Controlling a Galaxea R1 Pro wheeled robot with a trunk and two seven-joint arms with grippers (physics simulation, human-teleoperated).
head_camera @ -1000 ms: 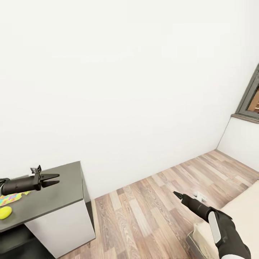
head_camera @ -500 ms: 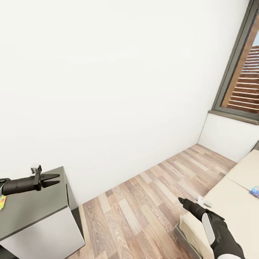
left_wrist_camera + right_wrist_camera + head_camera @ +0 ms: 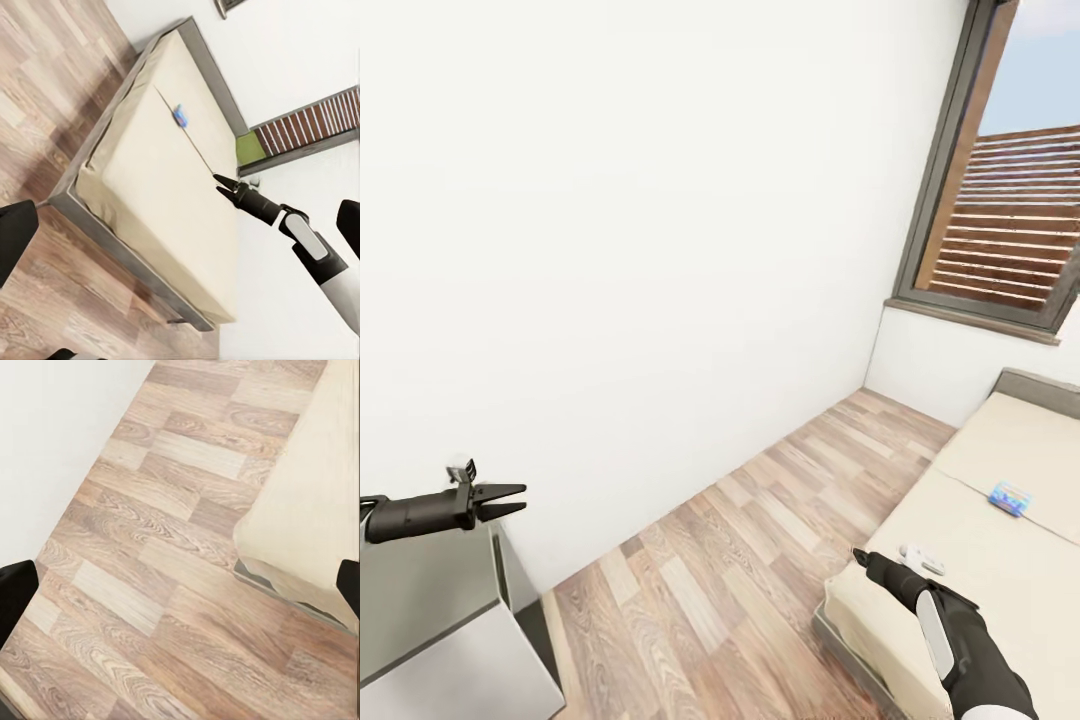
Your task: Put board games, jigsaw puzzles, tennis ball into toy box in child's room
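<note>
While the robot faces the corner between table and bed, neither gripper carries anything, so the step in hand looks like the trip to fetch a board game from the bed. The left gripper point(image 3: 500, 497) hangs over the far edge of the table point(image 3: 420, 590) with its fingers slightly parted and nothing between them. The right gripper point(image 3: 863, 557) hovers just above the near corner of the bed point(image 3: 960, 520); in the head view its tips look drawn together to a point, though the left wrist view shows them apart and the right wrist view shows dark finger edges set wide, so it is open. Farther along the bed beyond the right gripper lies a small blue board game point(image 3: 1010, 497), flat on the cover. Next the robot would likely need to get closer, since the game lies well apart from the right gripper.
</note>
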